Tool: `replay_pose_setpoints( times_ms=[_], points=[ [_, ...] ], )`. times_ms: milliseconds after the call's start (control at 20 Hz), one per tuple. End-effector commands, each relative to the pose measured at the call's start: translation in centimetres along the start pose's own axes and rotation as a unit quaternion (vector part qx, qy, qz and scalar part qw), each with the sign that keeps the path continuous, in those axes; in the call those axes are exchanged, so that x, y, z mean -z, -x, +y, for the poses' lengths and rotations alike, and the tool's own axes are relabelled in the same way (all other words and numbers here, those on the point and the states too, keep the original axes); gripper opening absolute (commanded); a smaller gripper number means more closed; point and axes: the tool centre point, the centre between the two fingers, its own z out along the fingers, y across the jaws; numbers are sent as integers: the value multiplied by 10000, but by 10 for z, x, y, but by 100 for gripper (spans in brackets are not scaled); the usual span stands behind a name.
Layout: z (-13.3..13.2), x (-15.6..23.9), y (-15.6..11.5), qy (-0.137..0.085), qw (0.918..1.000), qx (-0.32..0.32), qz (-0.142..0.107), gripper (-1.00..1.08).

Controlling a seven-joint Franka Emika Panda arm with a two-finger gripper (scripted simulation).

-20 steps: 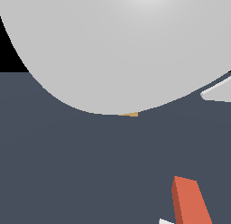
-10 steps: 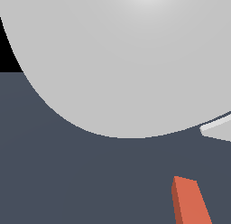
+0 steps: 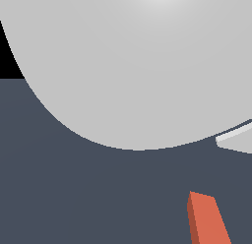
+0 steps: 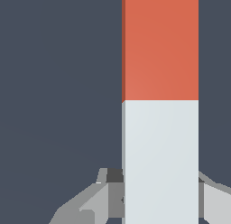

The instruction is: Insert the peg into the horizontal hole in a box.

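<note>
In the wrist view the peg [image 4: 160, 105] lies lengthwise on the dark floor, its white half nearer the gripper and its orange-red half farther off. My gripper [image 4: 160, 182] straddles the white half. Its fingers [image 4: 113, 191] press against both long sides, so it is shut on the peg. In the exterior view only the orange-red end of the peg [image 3: 209, 221] shows, at the lower right. The box and its hole are hidden behind the arm.
A large pale grey part of the arm [image 3: 138, 66] fills most of the exterior view. A thin pale grey piece [image 3: 236, 137] juts in at that view's right edge; I cannot tell what it is. Dark grey floor [image 3: 74, 198] lies below.
The grey arm body dropped lower in the exterior view and covered a small tan sliver seen one second ago. It has held still over the last half second. The peg's orange end has not moved.
</note>
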Motion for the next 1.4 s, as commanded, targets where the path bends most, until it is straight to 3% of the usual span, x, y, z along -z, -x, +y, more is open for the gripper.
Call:
replay_pose_setpoints(
  times_ms=[0,650,1350],
  points=[
    [-1,1,-2,3,10000,4,2,-100],
    [-22,13,-34,3,10000,63,2,-100],
    [-82,46,-125,4,9998,221,4,-100]
  ],
)
